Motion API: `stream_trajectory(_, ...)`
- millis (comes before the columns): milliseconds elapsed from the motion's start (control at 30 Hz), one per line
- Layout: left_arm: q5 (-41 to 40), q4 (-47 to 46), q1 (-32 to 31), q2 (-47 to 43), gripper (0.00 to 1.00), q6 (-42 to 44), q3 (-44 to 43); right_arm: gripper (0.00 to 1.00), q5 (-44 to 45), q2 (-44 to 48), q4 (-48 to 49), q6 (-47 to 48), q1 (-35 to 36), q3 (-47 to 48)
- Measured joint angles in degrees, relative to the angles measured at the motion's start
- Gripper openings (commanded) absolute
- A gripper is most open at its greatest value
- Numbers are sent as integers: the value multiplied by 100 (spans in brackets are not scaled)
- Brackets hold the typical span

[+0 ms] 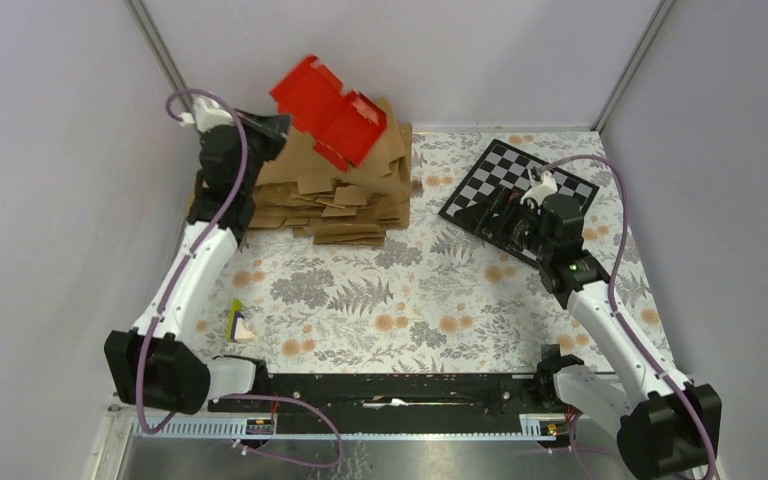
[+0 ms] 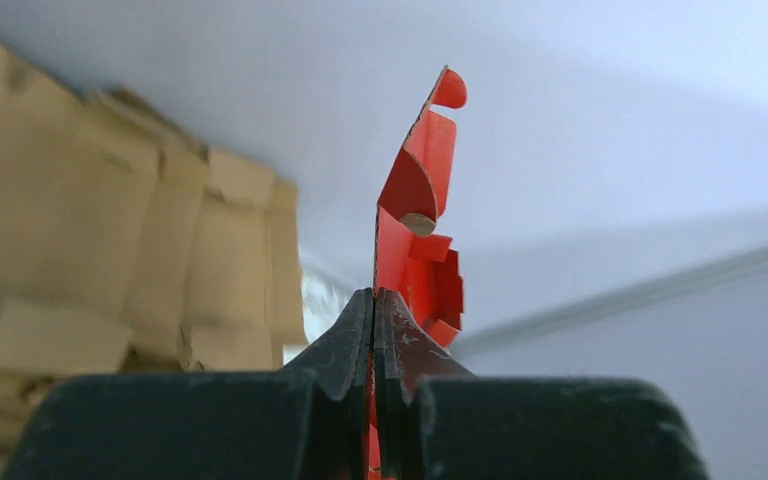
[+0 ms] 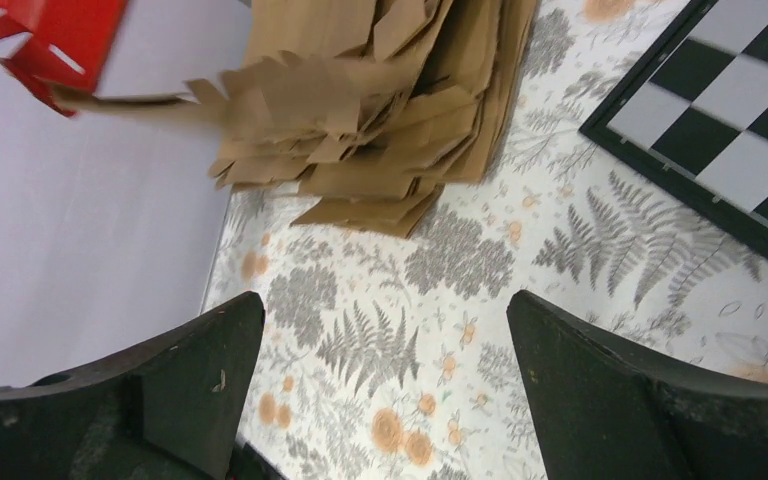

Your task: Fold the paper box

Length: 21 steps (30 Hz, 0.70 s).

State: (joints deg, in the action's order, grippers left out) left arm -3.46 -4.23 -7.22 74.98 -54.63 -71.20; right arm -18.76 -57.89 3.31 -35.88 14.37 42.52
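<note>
Left gripper (image 2: 373, 305) jaws tight on the paper box (image 2: 415, 190) edge, red sheet straight out beyond them; right gripper (image 3: 385, 330) jaws wide.

Grey walls (image 1: 50, 150), metal corner posts (image 1: 165, 50), floral tabletop (image 1: 380, 300).

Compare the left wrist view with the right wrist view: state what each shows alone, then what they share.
Only the left wrist: the left tool shut on the lower edge of the paper box, which stands upright, seen edge-on. Only the right wrist: the right tool, open and empty, and the checkered board. Both: the paper box and the stack of brown cardboard blanks.
</note>
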Motion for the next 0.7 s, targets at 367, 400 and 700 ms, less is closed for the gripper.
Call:
stream_trajectory(367, 1314, 323, -1178, -785, 0, 52, 2096, 99, -271, 1915, -107, -461, 0, -1587)
stream_trajectory(400, 1368, 343, -1174, -903, 0, 79, 2288, 100, -260, 2072, -157, -463, 0, -1690)
stream_trajectory(700, 2138, 111, -1250, -1314, 0, 238, 2986, 100, -542, 1838, -326, -389, 0, -1775)
